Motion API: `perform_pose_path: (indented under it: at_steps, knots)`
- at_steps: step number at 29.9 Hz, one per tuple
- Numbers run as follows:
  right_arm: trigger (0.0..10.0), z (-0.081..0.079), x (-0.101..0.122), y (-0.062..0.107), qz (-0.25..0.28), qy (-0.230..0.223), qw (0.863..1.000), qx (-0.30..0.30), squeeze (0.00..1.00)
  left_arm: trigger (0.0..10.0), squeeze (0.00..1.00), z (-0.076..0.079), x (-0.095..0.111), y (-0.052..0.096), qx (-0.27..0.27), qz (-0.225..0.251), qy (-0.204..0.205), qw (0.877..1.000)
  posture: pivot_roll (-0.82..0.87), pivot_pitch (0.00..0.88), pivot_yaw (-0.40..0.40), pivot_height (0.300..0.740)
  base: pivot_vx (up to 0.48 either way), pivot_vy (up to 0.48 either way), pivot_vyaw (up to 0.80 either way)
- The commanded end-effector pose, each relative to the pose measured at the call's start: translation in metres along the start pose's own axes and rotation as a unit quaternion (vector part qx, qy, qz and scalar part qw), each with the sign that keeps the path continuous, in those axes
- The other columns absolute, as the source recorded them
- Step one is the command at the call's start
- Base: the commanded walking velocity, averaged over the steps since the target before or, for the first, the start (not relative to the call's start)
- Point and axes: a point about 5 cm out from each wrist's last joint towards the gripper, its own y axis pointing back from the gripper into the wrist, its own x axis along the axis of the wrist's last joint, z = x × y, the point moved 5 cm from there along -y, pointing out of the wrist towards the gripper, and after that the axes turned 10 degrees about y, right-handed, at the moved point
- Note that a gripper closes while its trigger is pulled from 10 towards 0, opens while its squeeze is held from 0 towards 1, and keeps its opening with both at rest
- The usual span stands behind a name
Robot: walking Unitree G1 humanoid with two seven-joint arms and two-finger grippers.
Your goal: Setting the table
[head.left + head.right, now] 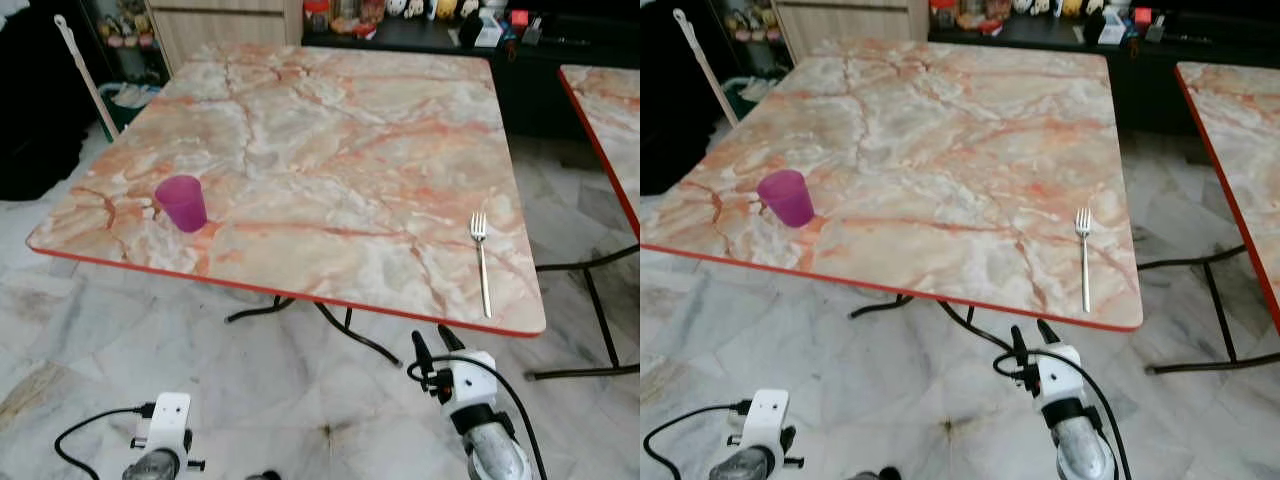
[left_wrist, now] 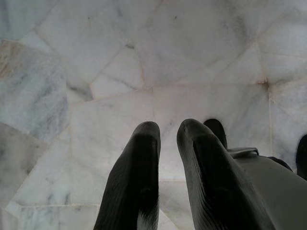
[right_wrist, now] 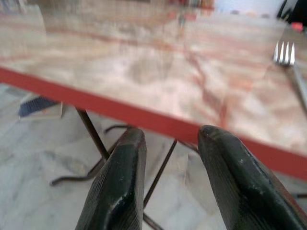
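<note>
Fork [image 1: 482,262] lies near the table's [image 1: 330,150] right front corner, handle toward the edge, just ahead of the empty, parted right gripper [image 1: 433,350], while the left gripper [image 2: 165,143] hangs nearly closed over the floor.

- Desk [image 1: 330,130]: marble pattern of cream and pale grey with orange-pink veins, rimmed in red; its legs are black.
- Cup [image 1: 182,203], near the desk's left front corner: translucent magenta-purple.
- Fork [image 1: 482,262], near the desk's right front corner: plain silver.
- Floor [image 1: 120,340] under the desk: white and grey marble slabs, with a brownish patch.
- Second desk [image 1: 610,120], to the right of the desk: same orange-veined marble pattern, red rim.
- Right gripper [image 1: 434,347], before the desk's front edge: black fingers [image 3: 120,187] on a white body, black cable.
- Left fingers [image 2: 134,182]: matte black.
</note>
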Motion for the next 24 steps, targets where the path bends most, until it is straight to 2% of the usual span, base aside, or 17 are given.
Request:
perform_pose_path:
  at_steps: [1,5,6,10,12,14,15,17,21,24]
  knots:
    - [10.0,0.000,0.003,0.002,-0.002,-0.005,1.000,-0.002,0.00,10.0,0.00,-0.004,-0.012,0.002,0.008,-0.019,0.000,1.000,0.00,0.155,0.022,0.740,0.000,0.000,0.00]
    - [10.0,0.003,0.020,-0.004,0.021,-0.005,1.000,-0.002,0.00,10.0,0.00,-0.005,-0.015,0.003,0.008,-0.023,-0.004,1.000,-0.01,0.152,0.024,0.740,0.000,0.000,0.00]
    - [10.0,0.006,0.030,-0.010,0.032,-0.008,0.999,-0.008,0.00,10.0,0.00,-0.005,-0.014,0.003,0.009,-0.022,-0.005,1.000,-0.01,0.151,0.024,0.740,0.000,0.000,0.00]
    - [10.0,0.015,0.036,-0.021,0.032,-0.021,0.999,-0.030,0.00,10.0,0.00,-0.005,-0.012,0.003,0.011,-0.014,-0.002,1.000,-0.01,0.139,0.025,0.740,0.000,0.000,0.00]
    - [10.0,0.026,0.027,-0.033,0.005,-0.032,0.997,-0.066,0.00,10.0,0.00,-0.004,-0.008,0.002,0.011,-0.008,-0.010,1.000,-0.01,0.130,0.024,0.740,0.000,0.000,0.00]
    - [10.0,0.034,0.023,-0.038,-0.011,-0.041,0.995,-0.092,0.00,10.0,0.00,-0.004,-0.007,0.002,0.012,-0.008,-0.011,1.000,0.00,0.130,0.025,0.740,0.000,0.000,0.00]
    - [10.0,0.043,0.018,-0.043,-0.029,-0.074,0.988,-0.130,0.00,10.0,0.00,-0.003,-0.006,0.001,0.012,-0.006,-0.004,1.000,0.00,0.127,0.026,0.740,0.000,0.000,0.00]
    - [10.0,0.050,0.015,-0.053,-0.054,-0.105,0.980,-0.157,0.00,10.0,0.00,-0.002,-0.004,0.001,0.012,-0.005,-0.005,1.000,0.00,0.129,0.033,0.740,0.000,0.000,0.00]
    - [10.0,0.050,0.032,-0.071,-0.033,-0.120,0.980,-0.155,0.00,10.0,0.00,-0.001,-0.002,0.000,0.009,-0.003,-0.002,1.000,0.00,0.128,0.033,0.740,0.000,0.000,0.00]
    - [10.0,0.048,0.037,-0.078,-0.029,-0.115,0.982,-0.147,0.00,10.0,0.00,-0.001,-0.001,0.000,0.012,-0.001,0.001,1.000,0.01,0.128,0.030,0.740,0.000,0.000,0.00]
